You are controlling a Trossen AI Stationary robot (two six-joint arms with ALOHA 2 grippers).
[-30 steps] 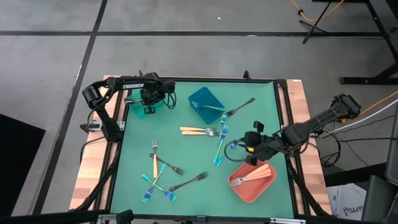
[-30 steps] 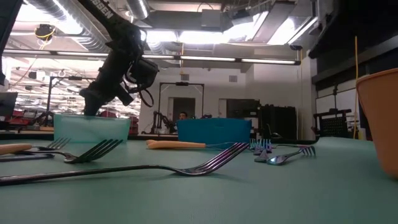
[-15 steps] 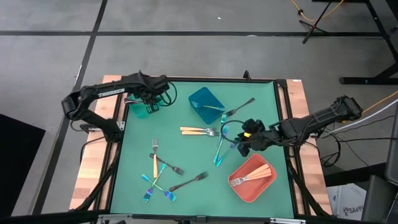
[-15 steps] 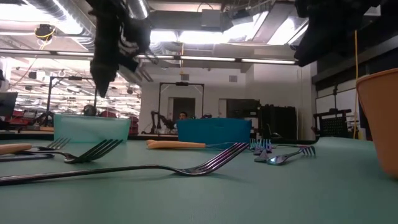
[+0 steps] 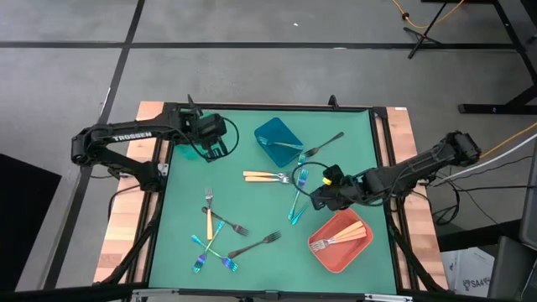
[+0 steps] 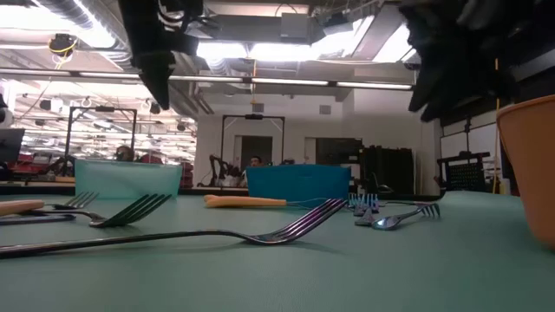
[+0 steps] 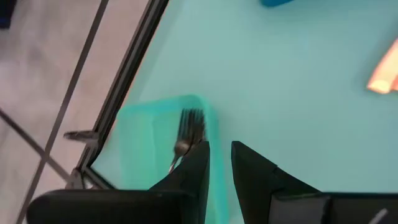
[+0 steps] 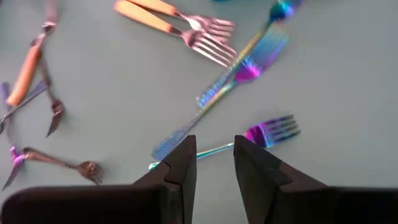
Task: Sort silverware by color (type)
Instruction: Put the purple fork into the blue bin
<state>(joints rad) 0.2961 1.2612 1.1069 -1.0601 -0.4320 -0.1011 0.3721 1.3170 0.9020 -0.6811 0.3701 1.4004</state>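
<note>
My left gripper (image 5: 215,144) hangs open by a narrow gap above the right edge of the teal bin (image 5: 193,151); two forks lie in that bin. My right gripper (image 5: 319,197) hovers narrowly open over the iridescent blue-teal forks (image 5: 297,195), holding nothing. In the right wrist view its fingers (image 8: 183,163) stand above one iridescent fork (image 8: 270,132), beside a longer one (image 8: 217,93). Two gold-handled forks (image 5: 267,176) lie mid-table, and a black fork (image 5: 323,146) lies near the blue bin (image 5: 277,134).
The coral-red bin (image 5: 340,242) near the right front holds gold-handled forks. A mixed cluster of forks (image 5: 214,235) and a black fork (image 5: 254,245) lie toward the near left. In the low view both arms hang from above, left (image 6: 160,52) and right (image 6: 451,52).
My left gripper has risen from the teal bin and drifted slightly toward the table's right. My right gripper has dipped slightly, staying over the iridescent forks. No fork has shifted.
</note>
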